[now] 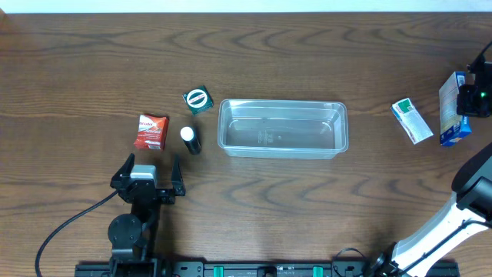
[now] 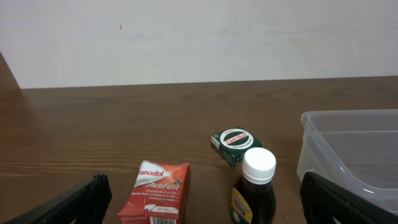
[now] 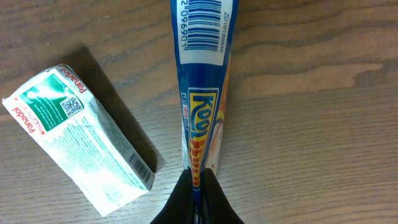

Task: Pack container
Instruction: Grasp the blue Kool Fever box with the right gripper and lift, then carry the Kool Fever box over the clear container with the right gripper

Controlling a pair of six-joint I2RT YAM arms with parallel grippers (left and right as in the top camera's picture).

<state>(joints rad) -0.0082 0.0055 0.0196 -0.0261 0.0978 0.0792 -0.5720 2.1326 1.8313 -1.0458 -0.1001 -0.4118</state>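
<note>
The clear plastic container [image 1: 283, 128] lies empty at the table's middle; its left end shows in the left wrist view [image 2: 348, 152]. My right gripper [image 1: 470, 100] [image 3: 198, 180] is shut on a flat blue packet [image 1: 453, 109] [image 3: 202, 81] at the far right, holding it on edge. A white-green Panadol box [image 1: 411, 120] [image 3: 74, 140] lies just left of it. My left gripper [image 1: 147, 178] is open and empty near the front left. Ahead of it are a red Panadol box [image 1: 151, 131] [image 2: 155, 193], a dark bottle with white cap [image 1: 190, 139] [image 2: 255, 186] and a small green box [image 1: 197, 99] [image 2: 235, 145].
The table's back edge meets a pale wall in the left wrist view. A black cable [image 1: 65, 227] runs from the left gripper toward the front left.
</note>
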